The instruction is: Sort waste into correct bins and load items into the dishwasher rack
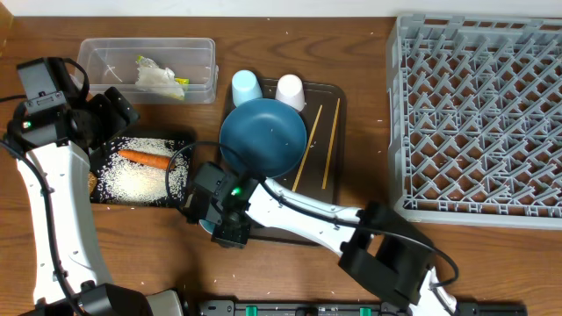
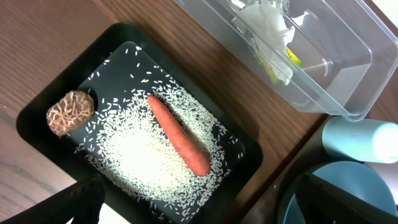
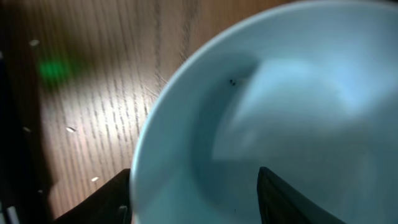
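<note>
While the right claw [image 3: 193, 196] sits half-parted astride the light-blue bowl [image 3: 280, 112] rim, one finger inside, no grip shows; dishwasher rack [image 1: 479, 105] lies at 2 o'clock. Left claw [image 2: 202, 205] gapes wide, farther off.

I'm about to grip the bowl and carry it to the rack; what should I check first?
1. Right claw straddles rim of light-blue round bowl: ok.
2. Right claw gripping rim: not ok, jaws apart.
3. Bowl interior clean: ok, one dark speck.
4. Left claw open, empty, over black rectangular tray: ok.
5. Large grey plastic pegged rack has room: ok.
6. Clearance past dark-blue round plate: cannot tell.
</note>
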Motion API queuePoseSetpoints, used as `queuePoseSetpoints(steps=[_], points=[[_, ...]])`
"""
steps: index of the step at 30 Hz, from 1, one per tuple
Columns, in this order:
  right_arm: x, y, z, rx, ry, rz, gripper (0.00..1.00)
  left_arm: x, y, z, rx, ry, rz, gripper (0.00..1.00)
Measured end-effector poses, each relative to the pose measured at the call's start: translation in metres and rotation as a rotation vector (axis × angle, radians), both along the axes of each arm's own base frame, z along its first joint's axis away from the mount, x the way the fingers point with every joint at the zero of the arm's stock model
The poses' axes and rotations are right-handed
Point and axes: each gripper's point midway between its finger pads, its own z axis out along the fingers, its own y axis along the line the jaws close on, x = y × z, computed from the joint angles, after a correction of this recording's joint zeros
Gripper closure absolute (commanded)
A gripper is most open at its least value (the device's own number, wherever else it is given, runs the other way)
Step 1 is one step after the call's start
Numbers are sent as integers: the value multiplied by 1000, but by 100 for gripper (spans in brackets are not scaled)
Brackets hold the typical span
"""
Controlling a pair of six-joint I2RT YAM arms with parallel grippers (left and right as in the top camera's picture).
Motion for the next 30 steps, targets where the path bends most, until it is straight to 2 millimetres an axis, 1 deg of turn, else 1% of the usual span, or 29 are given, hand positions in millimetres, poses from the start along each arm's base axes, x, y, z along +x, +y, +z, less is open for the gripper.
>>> queuePoseSetpoints(steps=[3,7,11,16,19,22,25,30], points=[[0,-2,-8,-17,1,9,66,0,0,0,0,0,0,2],[1,-3,-9,-20,-6,13,86,0,0,0,0,0,0,2],[2,-2,-8,-18,-15,16,98,0,0,0,0,0,0,2],[7,3,2,-12,-34,15,99,0,0,0,0,0,0,2],[8,3,6,-18,-35,12,99,0,0,0,0,0,0,2],[7,4,14,-15,-20,13,99,0,0,0,0,0,0,2],[0,12,29,17,27,21,99,0,0,0,0,0,0,2],[-9,37,66,171,156,42,99,0,0,0,0,0,0,2]])
